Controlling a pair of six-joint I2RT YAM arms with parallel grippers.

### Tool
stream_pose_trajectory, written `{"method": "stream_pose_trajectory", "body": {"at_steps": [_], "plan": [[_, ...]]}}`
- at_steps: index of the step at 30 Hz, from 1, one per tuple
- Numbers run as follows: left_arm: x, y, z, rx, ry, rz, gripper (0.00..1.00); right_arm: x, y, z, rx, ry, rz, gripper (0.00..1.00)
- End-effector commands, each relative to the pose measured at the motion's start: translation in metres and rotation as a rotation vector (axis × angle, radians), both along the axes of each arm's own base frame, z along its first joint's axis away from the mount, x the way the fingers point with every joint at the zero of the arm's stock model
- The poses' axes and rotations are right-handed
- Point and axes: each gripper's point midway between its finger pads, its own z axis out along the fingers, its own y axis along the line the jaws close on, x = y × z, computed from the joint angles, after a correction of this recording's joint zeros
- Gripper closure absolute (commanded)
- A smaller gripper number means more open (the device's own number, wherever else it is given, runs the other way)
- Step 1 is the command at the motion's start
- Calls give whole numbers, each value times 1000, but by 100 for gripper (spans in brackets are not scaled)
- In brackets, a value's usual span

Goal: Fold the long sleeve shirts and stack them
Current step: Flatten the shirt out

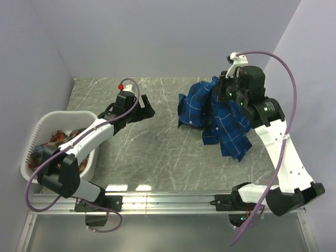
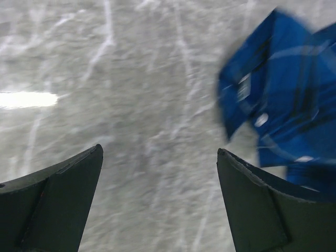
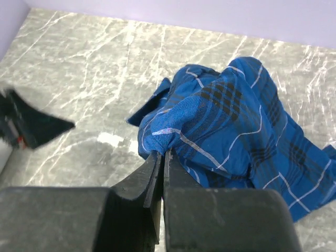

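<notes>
Now, right gripper (image 3: 161, 157) pinched tight on a fold of the blue shirt (image 1: 226, 123), cloth bunched near the far right corner of the table (image 1: 157, 152), left gripper (image 1: 147, 107) spread wide over mid-table, red shirt (image 1: 58, 139) sat in the basket (image 1: 68, 113) at the left edge.

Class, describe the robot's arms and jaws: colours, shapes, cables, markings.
Left arm and right arm: white shells, black joints, a purple cable looping along each. Green lights dot the right arm; a red knob sits by the left wrist. Jaws are dark wedges.
</notes>
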Motion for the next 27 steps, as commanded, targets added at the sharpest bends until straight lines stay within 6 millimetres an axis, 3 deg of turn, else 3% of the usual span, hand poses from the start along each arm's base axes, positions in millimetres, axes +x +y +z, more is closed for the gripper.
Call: {"method": "stream_pose_trajectory", "body": {"at_steps": [1, 3, 5, 6, 8, 12, 15, 20, 27], "plan": [[12, -23, 22, -156, 0, 8, 5, -17, -2, -43, -56, 110, 34, 100], [18, -31, 16, -186, 24, 13, 5, -29, -9, -75, -88, 189, 20, 100], [20, -41, 14, -221, 49, -8, 7, -43, -9, -86, -69, 213, 27, 100], [23, -46, 4, -235, 79, -15, 7, -50, -10, -105, -69, 255, 25, 100], [21, -62, 3, -274, 112, -67, 9, -61, -10, -112, -28, 274, 15, 100], [25, -81, -24, -270, 176, -90, 11, -79, -12, -146, 6, 365, -17, 100], [30, -88, -39, -284, 218, -70, 12, -83, -13, -157, 13, 384, -24, 100], [39, -82, -57, -268, 255, 22, 15, -86, -12, -166, 22, 397, -19, 100], [54, -83, -52, -309, 222, 74, 21, -91, -9, -184, 18, 439, 0, 100]]}}
